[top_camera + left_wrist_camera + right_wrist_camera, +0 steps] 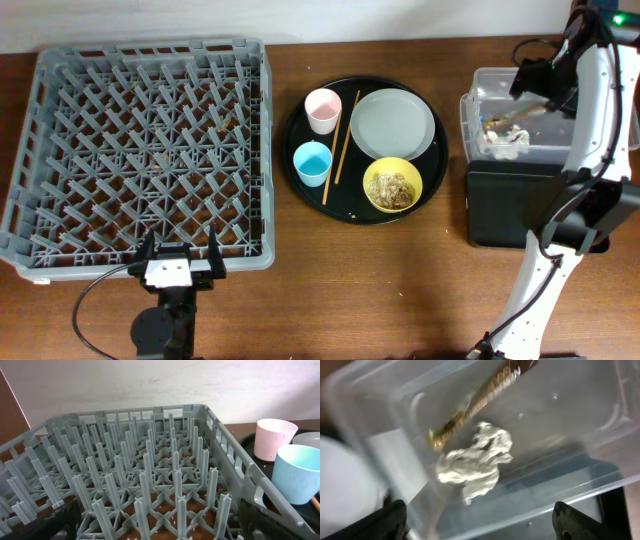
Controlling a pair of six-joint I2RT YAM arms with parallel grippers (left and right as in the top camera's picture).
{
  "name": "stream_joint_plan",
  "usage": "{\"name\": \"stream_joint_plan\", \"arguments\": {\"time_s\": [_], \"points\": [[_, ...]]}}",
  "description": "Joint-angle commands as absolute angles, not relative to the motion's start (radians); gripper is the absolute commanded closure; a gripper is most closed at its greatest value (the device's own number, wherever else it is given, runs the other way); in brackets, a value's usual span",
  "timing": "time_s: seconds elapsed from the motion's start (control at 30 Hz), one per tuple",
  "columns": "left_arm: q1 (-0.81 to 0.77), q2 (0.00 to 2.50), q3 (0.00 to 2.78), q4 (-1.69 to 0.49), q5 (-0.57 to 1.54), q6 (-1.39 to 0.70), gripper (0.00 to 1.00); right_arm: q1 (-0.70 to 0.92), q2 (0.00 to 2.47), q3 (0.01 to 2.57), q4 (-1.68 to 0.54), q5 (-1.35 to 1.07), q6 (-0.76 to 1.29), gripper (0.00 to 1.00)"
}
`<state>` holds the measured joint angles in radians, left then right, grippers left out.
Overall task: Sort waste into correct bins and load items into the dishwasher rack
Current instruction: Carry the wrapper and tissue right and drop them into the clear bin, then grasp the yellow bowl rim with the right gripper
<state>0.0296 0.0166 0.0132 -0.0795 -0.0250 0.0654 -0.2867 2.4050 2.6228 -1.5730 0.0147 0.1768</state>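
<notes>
Overhead, the right gripper hangs spread over the clear rectangular plastic tub, with crumpled white tissue below. The left gripper, also spread, sits well apart from the tub.

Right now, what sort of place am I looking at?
Probably a lab bench staged as a dish-clearing station: a grey dishwasher rack, a round black tray carrying a pink cup and a yellow bowl, and a clear plastic tub holding crumpled tissue, all on a wooden table.
</notes>
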Motion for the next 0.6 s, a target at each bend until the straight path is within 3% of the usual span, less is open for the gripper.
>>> {"name": "stream_joint_plan", "arguments": {"time_s": [0.0,0.13,0.27,0.43,0.57], "points": [[0.036,0.011,0.009,-0.083,-0.014,0.084,0.01,-0.259,2.300,2.773,-1.678,-0.241,0.030,0.14],[0.036,0.011,0.009,-0.083,-0.014,0.084,0.01,-0.130,2.184,2.802,-1.699,-0.240,0.035,0.22],[0.036,0.011,0.009,-0.083,-0.014,0.084,0.01,0.100,2.105,2.741,-1.699,-0.184,0.106,0.23],[0.036,0.011,0.009,-0.083,-0.014,0.084,0.01,0.361,2.131,2.432,-1.644,-0.022,0.227,0.36],[0.036,0.011,0.009,-0.083,-0.014,0.084,0.01,0.480,2.133,2.075,-1.424,-0.021,0.302,0.52]]}}
